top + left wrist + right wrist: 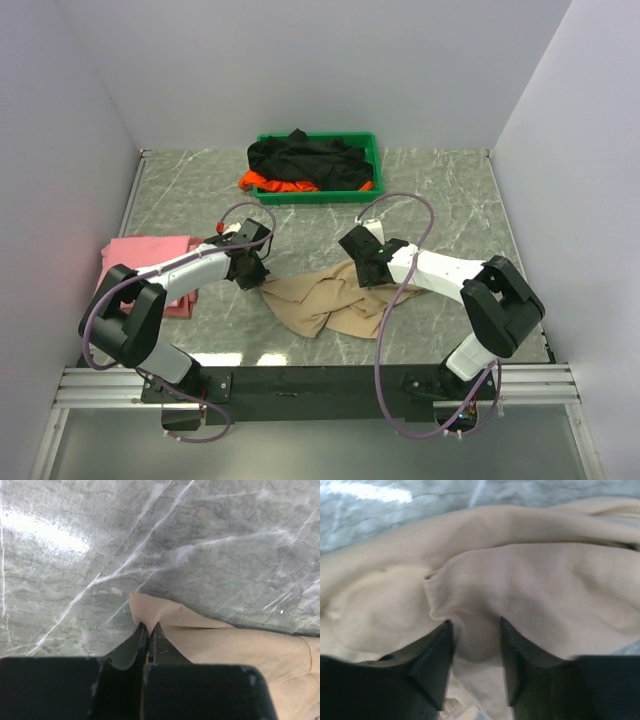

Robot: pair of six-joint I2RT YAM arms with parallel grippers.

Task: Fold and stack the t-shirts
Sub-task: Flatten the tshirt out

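The beige t-shirt (325,300) lies crumpled on the marble table between the arms. My left gripper (252,272) is shut on the shirt's left corner; in the left wrist view the gripper (149,626) pinches a beige corner (150,607). My right gripper (364,272) is over the shirt's upper right part; in the right wrist view the gripper (476,625) is open, its jaws pressed down astride a fold of beige cloth (520,580). The pink t-shirt (145,260) lies folded at the left. The black t-shirt (305,158) and orange t-shirt (280,184) lie in the tray.
The green plastic tray (368,150) stands at the back centre. White walls close the left, back and right sides. A black rail runs along the near edge (320,385).
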